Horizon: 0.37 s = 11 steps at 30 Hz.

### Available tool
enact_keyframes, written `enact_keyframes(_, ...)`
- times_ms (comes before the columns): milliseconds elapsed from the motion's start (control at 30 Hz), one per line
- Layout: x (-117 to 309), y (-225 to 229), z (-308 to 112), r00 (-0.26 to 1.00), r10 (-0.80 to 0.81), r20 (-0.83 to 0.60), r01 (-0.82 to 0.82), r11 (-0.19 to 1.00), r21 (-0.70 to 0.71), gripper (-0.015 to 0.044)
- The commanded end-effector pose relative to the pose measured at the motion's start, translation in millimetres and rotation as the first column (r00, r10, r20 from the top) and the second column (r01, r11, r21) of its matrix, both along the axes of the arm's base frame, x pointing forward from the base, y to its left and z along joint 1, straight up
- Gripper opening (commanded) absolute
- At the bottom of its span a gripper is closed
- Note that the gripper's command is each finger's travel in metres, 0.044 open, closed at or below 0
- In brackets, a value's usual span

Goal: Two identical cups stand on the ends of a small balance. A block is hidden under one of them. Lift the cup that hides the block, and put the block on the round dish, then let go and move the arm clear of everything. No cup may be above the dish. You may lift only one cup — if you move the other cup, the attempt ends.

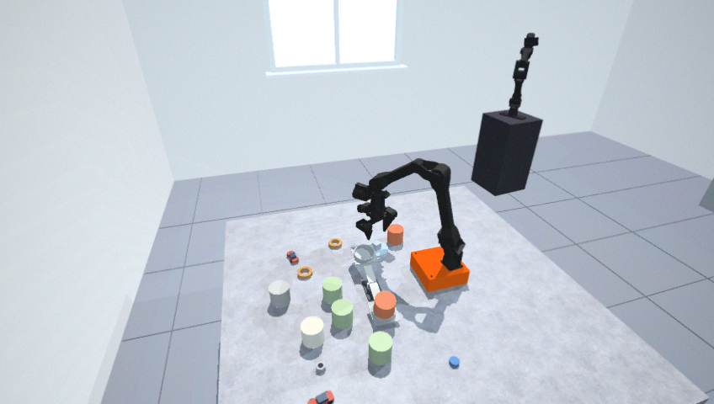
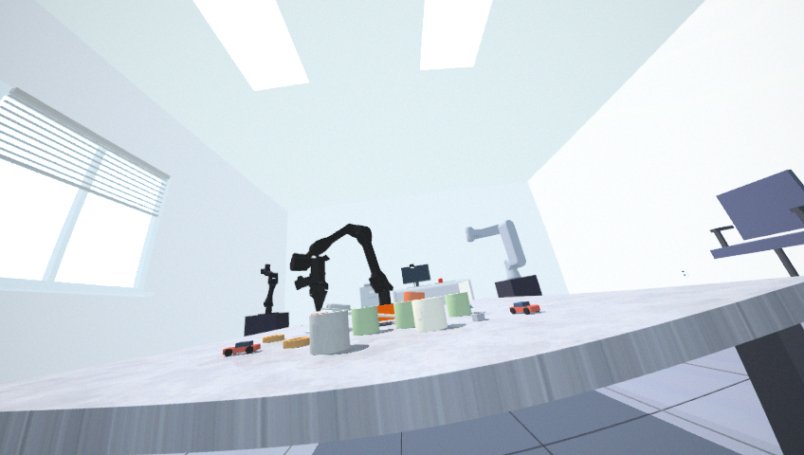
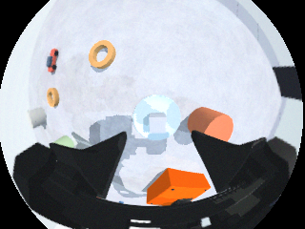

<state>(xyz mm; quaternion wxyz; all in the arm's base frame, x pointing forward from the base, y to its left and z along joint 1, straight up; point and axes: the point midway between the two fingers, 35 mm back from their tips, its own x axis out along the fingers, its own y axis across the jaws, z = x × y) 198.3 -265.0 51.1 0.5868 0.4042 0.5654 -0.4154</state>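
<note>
The pale round dish point(image 1: 383, 252) point(image 3: 142, 115) lies on the table beside the balance's far end. The small pale block point(image 1: 376, 245) point(image 3: 157, 121) sits on the dish, between the fingers as the wrist view looks down. My gripper point(image 1: 376, 233) point(image 2: 319, 308) point(image 3: 159, 135) is open and empty, a little above the dish and block. One orange cup point(image 1: 395, 234) point(image 3: 212, 125) stands on the table next to the dish, not above it. The other orange cup point(image 1: 385, 305) stands on the near end of the balance point(image 1: 370, 273). The balance's far end carries no cup.
Green cups point(image 1: 332, 289) point(image 1: 342, 313) point(image 1: 380, 348), a white cup point(image 1: 311, 332) and a grey cup point(image 1: 279, 294) point(image 2: 330, 333) stand left of and nearer than the balance. Orange rings point(image 1: 335, 243) point(image 1: 304, 273) and a red car point(image 1: 292, 257) lie farther back on the left. My orange base point(image 1: 430, 270) is to the right.
</note>
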Motion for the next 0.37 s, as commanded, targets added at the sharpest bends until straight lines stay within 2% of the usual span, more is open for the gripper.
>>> enact_keyframes(0, -1, 2, 12, 1.0, 0.002, 0.0, -0.002, 1.0, 0.007, 0.044)
enact_keyframes(133, -2, 4, 47, 1.0, 0.001, 0.001, -0.001, 1.0, 0.0, 0.044)
enact_keyframes(333, -2, 4, 49, 1.0, 0.001, 0.001, -0.001, 1.0, -0.001, 0.044)
